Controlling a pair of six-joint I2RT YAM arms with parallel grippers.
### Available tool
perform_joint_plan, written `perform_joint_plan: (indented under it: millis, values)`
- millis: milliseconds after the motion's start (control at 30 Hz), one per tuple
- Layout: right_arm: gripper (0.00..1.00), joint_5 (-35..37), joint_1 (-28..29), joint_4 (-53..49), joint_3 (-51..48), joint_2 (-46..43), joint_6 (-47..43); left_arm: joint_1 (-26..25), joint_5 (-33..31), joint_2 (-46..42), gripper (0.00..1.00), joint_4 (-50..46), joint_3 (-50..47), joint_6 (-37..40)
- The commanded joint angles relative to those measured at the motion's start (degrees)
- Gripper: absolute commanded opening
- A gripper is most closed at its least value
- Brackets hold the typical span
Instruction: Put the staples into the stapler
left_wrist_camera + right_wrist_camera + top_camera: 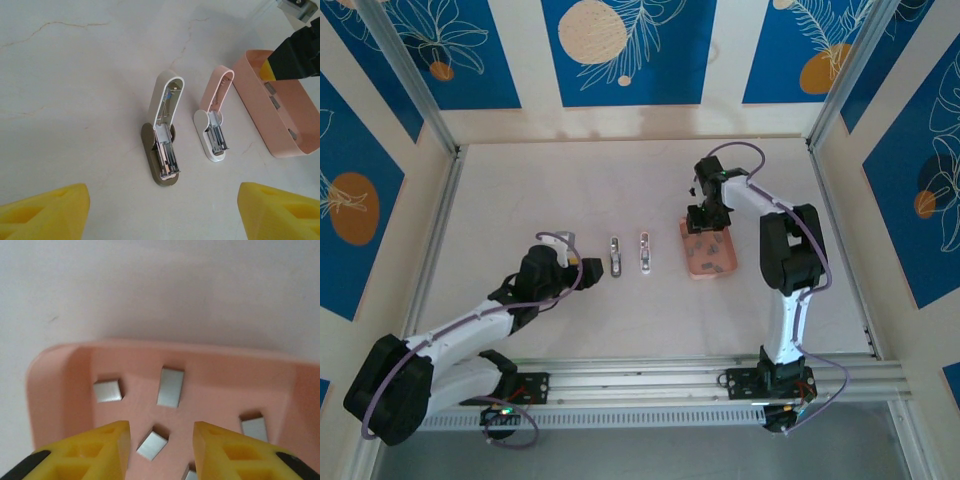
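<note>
My right gripper (161, 440) hangs low over the pink tray (60, 390). Its yellow fingers (100, 450) are partly spread and pinch nothing. The staples (170, 386) all lie loose on the tray floor. One block (151, 445) sits in the gap between my fingers, touching neither. The others are scattered around it: one far-left, one far and central, one on the right, and one at the near edge, cut off from view.

My left gripper (585, 270) is spread wide and empty, over the table (520, 200) just left of the two staplers. Both staplers lie flipped open side by side in the middle of the table, close together but not touching. The olive stapler (162, 135) is on the left and the pink stapler (215, 125) on the right, each with its metal channel bared. The tray stands just right of the pink stapler, with a narrow strip of table between them.
</note>
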Motion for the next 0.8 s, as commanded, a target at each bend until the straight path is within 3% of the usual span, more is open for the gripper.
perform_joint_plan:
  millis: [0, 767]
  values:
    - [0.37, 0.11, -0.65, 1.38, 2.64, 2.03, -1.08, 0.63, -1.49, -0.43, 0.78, -1.0, -0.17, 1.19]
    - [0.31, -1.38, -0.43, 2.44, 2.44, 6.64, 1.11, 0.73, -1.43, 0.12, 0.79, -1.57, 0.44, 1.34]
